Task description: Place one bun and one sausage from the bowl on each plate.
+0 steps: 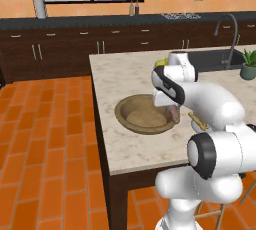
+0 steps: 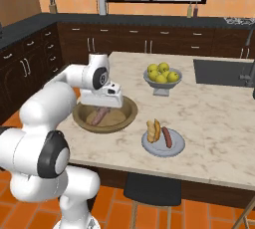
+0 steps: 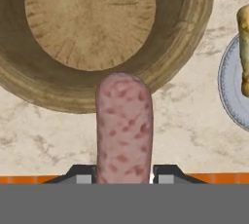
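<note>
Claw (image 3: 124, 175) points down, gripping sausage (image 3: 124, 128) above bowl (image 3: 44, 79).

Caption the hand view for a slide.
Tool shut on a sausage, above the wooden bowl, plate at the right edge.

We see the plate (image 3: 233, 91) and its bun (image 3: 244, 47) cut off at the hand view's edge; the sausage (image 3: 124, 130) is between the claw's (image 3: 124, 175) fingertips.

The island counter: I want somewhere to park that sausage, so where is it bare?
The counter is bare between the plate and the sink, and behind the apple bowl toward the far edge. It is crowded at the near left, where the wooden bowl, the fingers shut on the sausage, and the plate sit close.
</note>
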Tool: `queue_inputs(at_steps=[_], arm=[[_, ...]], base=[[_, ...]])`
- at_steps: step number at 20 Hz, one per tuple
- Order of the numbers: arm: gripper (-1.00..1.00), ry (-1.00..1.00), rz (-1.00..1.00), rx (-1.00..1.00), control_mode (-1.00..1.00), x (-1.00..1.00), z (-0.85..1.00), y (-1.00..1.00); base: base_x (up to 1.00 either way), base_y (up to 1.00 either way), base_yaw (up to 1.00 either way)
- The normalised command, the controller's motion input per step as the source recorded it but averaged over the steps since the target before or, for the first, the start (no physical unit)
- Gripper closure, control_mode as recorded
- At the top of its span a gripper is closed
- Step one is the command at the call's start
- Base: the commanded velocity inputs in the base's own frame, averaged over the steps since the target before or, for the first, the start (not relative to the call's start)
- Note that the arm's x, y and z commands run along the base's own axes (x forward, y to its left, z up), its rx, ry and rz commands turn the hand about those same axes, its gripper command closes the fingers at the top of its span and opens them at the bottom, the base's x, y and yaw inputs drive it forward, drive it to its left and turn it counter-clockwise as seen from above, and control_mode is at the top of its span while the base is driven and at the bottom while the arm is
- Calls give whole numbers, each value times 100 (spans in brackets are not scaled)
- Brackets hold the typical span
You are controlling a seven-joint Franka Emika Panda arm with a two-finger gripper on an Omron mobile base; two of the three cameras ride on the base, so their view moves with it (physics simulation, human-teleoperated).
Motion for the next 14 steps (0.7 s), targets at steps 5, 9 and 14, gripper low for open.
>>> queue_inputs(at_steps=[5, 9, 14], arm=[[100, 0, 0, 0, -100, -4, 7, 22], [100, 0, 0, 0, 100, 0, 0, 0], [100, 0, 0, 0, 100, 0, 0, 0]], base=[[0, 0, 0], [-48, -28, -1], [-54, -90, -14]])
